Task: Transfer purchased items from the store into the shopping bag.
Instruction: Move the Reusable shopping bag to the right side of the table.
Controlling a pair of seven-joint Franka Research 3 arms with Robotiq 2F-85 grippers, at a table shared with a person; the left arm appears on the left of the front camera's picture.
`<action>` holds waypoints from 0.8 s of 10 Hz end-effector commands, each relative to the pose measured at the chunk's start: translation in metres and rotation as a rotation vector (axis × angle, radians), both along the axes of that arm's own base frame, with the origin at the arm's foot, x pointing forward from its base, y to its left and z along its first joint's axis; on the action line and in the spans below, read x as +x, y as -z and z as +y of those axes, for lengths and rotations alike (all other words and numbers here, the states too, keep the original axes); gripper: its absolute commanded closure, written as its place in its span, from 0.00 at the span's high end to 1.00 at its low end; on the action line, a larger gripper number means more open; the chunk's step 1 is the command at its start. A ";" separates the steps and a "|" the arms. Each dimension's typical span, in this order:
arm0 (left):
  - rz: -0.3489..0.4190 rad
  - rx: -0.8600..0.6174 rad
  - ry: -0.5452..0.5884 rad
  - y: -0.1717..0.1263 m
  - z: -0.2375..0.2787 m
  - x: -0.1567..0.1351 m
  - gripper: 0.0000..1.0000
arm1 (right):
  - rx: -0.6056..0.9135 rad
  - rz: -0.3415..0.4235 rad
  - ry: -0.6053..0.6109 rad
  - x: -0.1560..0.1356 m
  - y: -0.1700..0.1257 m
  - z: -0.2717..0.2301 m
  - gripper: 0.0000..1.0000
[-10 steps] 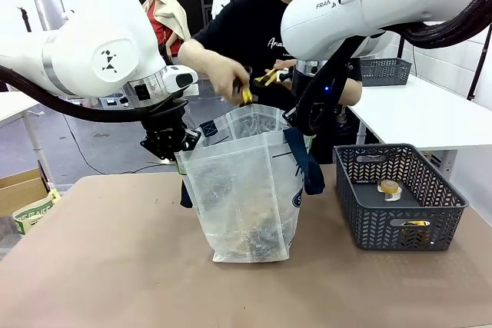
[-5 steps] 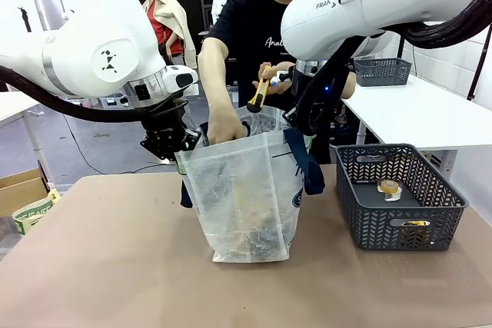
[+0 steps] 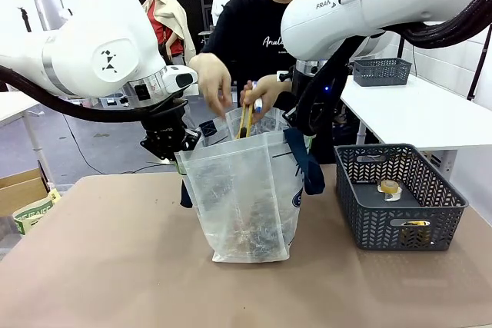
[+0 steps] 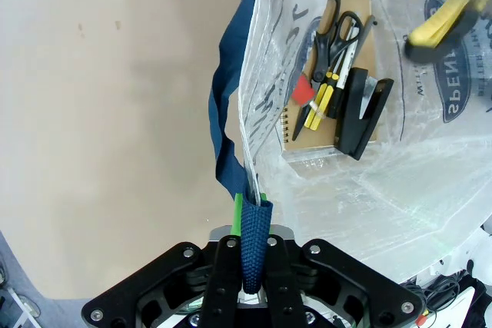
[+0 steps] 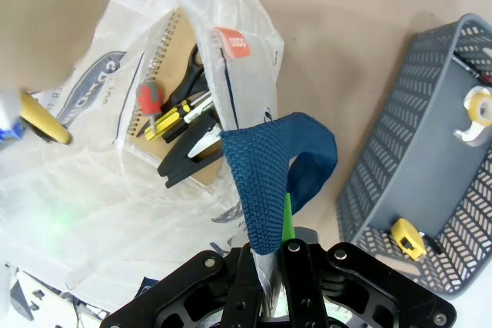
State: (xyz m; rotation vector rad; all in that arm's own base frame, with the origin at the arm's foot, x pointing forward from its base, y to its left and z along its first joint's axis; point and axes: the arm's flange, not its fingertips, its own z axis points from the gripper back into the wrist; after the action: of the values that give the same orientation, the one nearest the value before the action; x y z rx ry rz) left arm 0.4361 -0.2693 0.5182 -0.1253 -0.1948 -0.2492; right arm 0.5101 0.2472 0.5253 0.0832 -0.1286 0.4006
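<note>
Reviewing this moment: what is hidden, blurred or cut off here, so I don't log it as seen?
Front view: what lies in the shopping bag is a haze behind its frosted plastic.
Left wrist view: the yellow tool over the bag is motion-blurred; its kind is unclear.
Right wrist view: the grey basket runs off the right edge.
Wrist views: a navy strap largely covers the fingertips of the left gripper and right gripper.
</note>
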 end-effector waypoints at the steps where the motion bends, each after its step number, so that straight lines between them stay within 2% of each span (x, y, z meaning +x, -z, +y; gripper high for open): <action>1: -0.002 0.007 -0.012 0.000 0.004 -0.003 0.00 | 0.000 -0.001 0.002 0.002 0.000 -0.003 0.00; 8: -0.002 0.007 -0.012 0.000 0.004 -0.003 0.00 | 0.000 -0.001 0.002 0.002 0.000 -0.003 0.00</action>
State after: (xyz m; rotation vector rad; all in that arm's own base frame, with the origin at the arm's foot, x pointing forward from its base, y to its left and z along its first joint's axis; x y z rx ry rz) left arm 0.4361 -0.2693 0.5182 -0.1253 -0.1948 -0.2492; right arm 0.5101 0.2472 0.5253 0.0832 -0.1286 0.4006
